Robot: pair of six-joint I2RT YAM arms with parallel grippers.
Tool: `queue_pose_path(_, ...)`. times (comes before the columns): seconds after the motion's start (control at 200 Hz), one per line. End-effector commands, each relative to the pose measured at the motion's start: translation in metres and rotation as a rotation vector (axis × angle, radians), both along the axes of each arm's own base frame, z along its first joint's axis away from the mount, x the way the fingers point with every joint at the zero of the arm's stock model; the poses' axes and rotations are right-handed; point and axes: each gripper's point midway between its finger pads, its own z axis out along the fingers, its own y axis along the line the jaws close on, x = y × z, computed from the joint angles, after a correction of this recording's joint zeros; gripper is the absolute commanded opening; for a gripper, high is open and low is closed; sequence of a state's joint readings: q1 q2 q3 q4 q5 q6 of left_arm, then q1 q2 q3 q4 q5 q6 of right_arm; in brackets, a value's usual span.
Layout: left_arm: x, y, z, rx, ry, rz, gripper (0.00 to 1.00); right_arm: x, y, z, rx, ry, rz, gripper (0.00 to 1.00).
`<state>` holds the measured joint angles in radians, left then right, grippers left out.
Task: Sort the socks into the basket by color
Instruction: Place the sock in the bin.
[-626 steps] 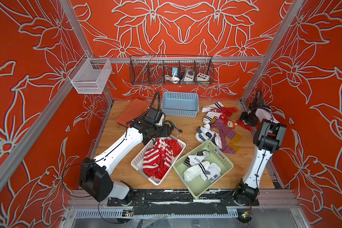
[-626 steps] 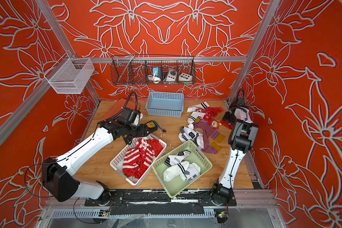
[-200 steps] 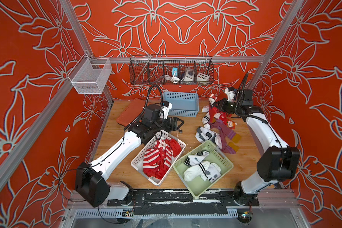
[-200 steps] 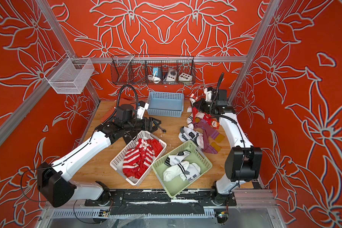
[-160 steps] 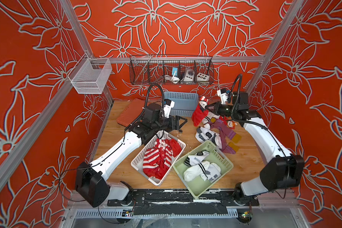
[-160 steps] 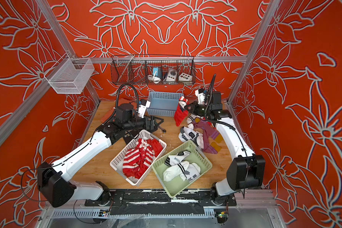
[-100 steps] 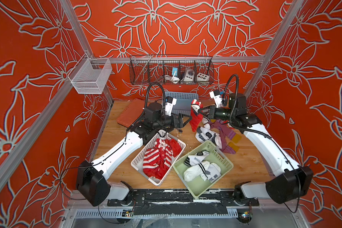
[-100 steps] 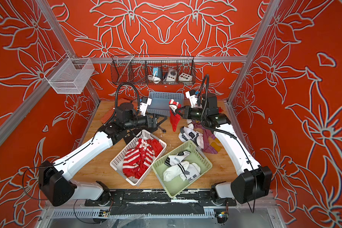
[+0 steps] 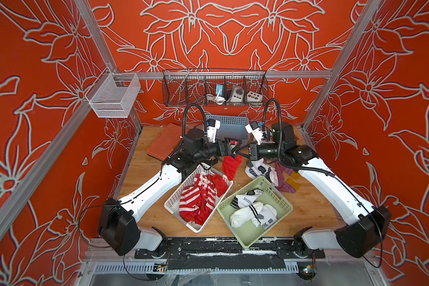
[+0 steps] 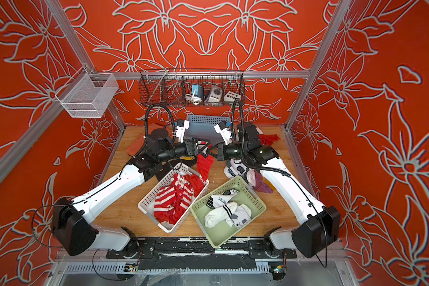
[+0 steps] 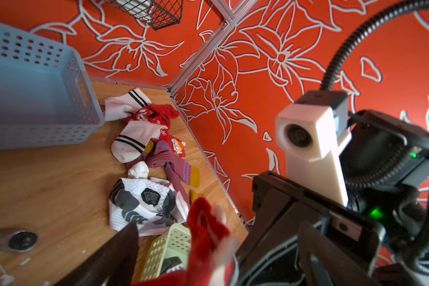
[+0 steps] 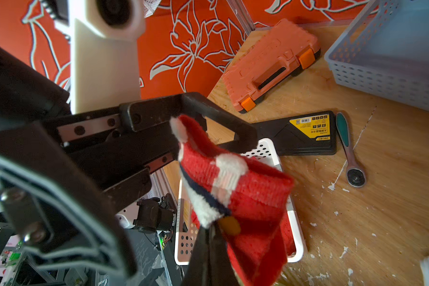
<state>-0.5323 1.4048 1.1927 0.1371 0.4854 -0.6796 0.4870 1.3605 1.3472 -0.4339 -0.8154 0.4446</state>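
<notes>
Sock point(image 9: 230, 165) newly in right tool's point(image 9: 235, 153) pinch

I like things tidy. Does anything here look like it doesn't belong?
Yes. A ratchet wrench, an orange tool case and a black case lie on the wooden table. They are tools, not laundry.

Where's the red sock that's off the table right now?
In both top views the red sock hangs mid-table from the shut right hand, just over the far corner of the white basket, its cuff inside the open left hand.
</notes>
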Motion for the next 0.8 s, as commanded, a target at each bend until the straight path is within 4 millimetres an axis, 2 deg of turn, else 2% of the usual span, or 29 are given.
queue_pose_path(0.0,-0.001,-0.007,0.007,-0.040,0.003,-0.031,0.67,-0.004,0.003,0.013,0.003,-0.054,0.032,0.00)
queue_pose_path(0.065,-0.002,-0.008,0.006,-0.044,0.015,-0.036,0.43,-0.003,0.004,0.013,0.002,-0.056,0.034,0.00)
queue_pose_path(0.17,-0.004,-0.006,0.003,-0.033,0.026,-0.032,0.17,-0.001,0.004,0.011,-0.004,-0.055,0.027,0.00)
queue_pose_path(0.225,-0.007,-0.004,0.002,-0.023,0.025,-0.032,0.00,0.000,0.005,0.012,-0.004,-0.057,0.026,0.00)
queue_pose_path(0.35,-0.011,0.005,0.000,0.012,0.021,-0.004,0.00,0.004,0.006,0.013,-0.006,-0.053,0.022,0.00)
queue_pose_path(0.39,-0.013,0.008,-0.001,0.029,0.022,0.002,0.00,0.005,0.006,0.014,-0.006,-0.054,0.018,0.14)
queue_pose_path(0.475,-0.017,0.018,-0.004,0.071,0.035,0.021,0.00,0.008,0.006,0.016,-0.018,-0.059,0.013,0.53)
queue_pose_path(0.55,-0.022,0.030,-0.012,0.116,0.063,0.047,0.00,0.010,0.005,0.019,-0.032,-0.067,0.009,0.70)
queue_pose_path(0.655,-0.030,0.049,-0.027,0.177,0.119,0.089,0.00,0.014,0.002,0.022,-0.046,-0.074,0.001,0.83)
queue_pose_path(0.796,-0.045,0.078,-0.049,0.267,0.201,0.149,0.00,0.022,-0.008,0.026,-0.051,-0.082,-0.032,0.89)
